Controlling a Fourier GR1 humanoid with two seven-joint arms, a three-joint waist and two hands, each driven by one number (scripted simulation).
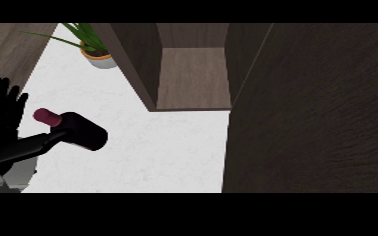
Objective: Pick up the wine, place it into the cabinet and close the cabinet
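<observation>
The wine bottle (83,131) is dark maroon with a pink cap and sits on the white counter (162,145) at the left, its cap pointing up-left. My left hand (10,102) shows at the left edge with its fingers straight up and open. A black part of the left hand stretches from the lower left to the bottle's near side. Whether it touches the bottle I cannot tell. The dark wood cabinet (193,80) stands open at the top middle, with its shelf bare. Its open door (310,115) fills the right side. My right hand does not show.
A potted green plant (96,55) stands on the counter at the back left, beside the cabinet's left wall. A strip of wooden floor (18,50) runs beyond the counter's left edge. White counter lies between the bottle and the cabinet's opening.
</observation>
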